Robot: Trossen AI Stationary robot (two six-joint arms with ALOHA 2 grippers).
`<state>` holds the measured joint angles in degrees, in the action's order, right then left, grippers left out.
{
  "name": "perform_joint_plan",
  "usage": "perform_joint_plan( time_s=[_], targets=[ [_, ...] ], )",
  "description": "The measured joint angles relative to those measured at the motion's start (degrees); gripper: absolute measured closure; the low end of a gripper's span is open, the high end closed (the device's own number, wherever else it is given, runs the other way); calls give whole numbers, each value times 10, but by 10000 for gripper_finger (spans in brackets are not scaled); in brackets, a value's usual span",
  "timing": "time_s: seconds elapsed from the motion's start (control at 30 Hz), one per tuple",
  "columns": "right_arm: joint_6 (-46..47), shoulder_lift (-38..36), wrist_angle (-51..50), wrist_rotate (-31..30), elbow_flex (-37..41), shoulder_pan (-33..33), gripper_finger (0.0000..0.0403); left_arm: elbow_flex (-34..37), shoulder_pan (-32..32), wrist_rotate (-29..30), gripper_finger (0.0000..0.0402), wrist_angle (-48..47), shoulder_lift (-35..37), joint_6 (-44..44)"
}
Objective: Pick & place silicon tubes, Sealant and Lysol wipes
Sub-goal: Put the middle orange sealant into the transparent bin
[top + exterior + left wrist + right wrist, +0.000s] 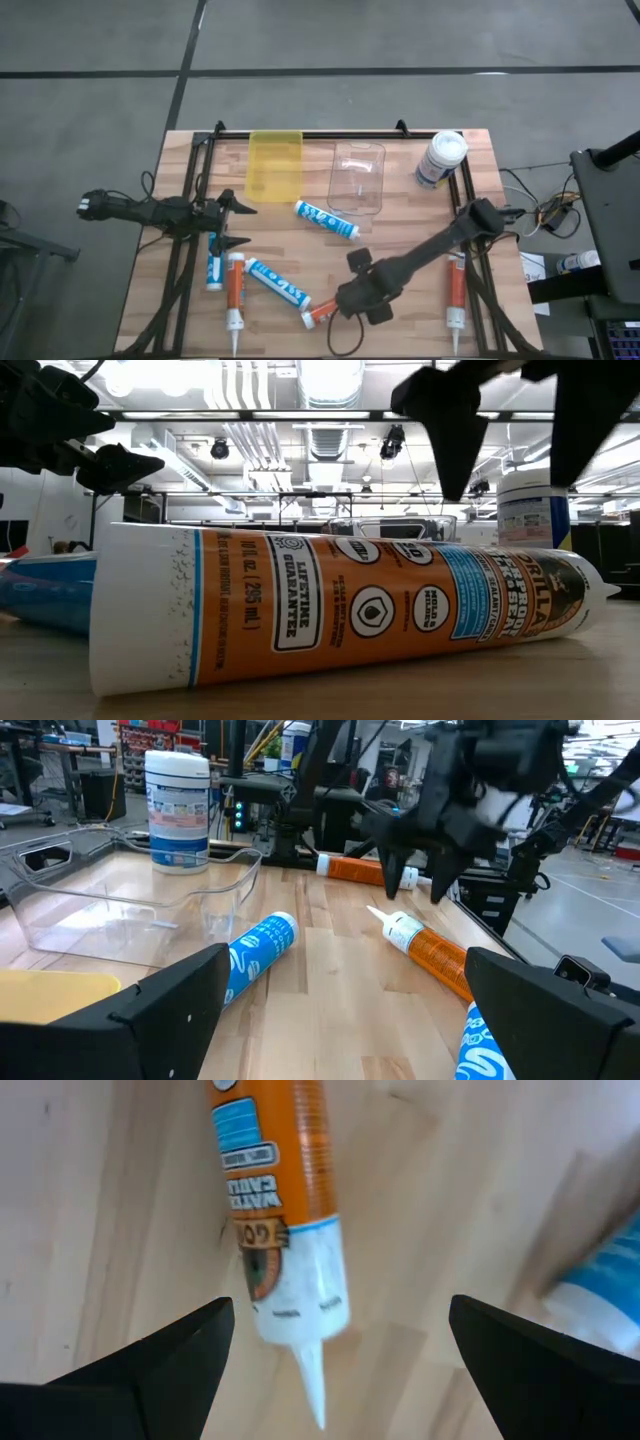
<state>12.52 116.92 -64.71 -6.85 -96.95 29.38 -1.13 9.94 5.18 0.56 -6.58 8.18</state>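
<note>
An orange sealant tube (318, 314) lies flat on the wooden table near its front edge, and fills the low view (350, 610). My right gripper (345, 298) hangs open just above its nozzle end (300, 1320), one finger on either side, touching nothing. My left gripper (240, 222) is open and empty at the table's left, level, pointing toward the right. The Lysol wipes (440, 160) stand upright at the far right. Three blue-and-white tubes (326, 220), (278, 283), (213, 265) and two more orange tubes (234, 290), (455, 292) lie on the table.
A yellow bin (274, 165) and a clear bin (357, 178) stand side by side at the table's far edge. A black frame rail (300, 134) runs along the far edge, and struts run down both sides.
</note>
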Motion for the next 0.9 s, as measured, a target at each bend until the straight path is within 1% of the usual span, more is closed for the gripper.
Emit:
perform_joint_plan(
  time_s=[0.37,0.57,0.9],
  targets=[
    [10,67,41,15,1,1,37,0,0,0,3,0,0,0],
    [25,69,67,25,12,1,37,0,0,0,3,-1,0,0],
    [45,68,68,26,30,1,37,0,0,0,3,-1,0,0]
  ],
)
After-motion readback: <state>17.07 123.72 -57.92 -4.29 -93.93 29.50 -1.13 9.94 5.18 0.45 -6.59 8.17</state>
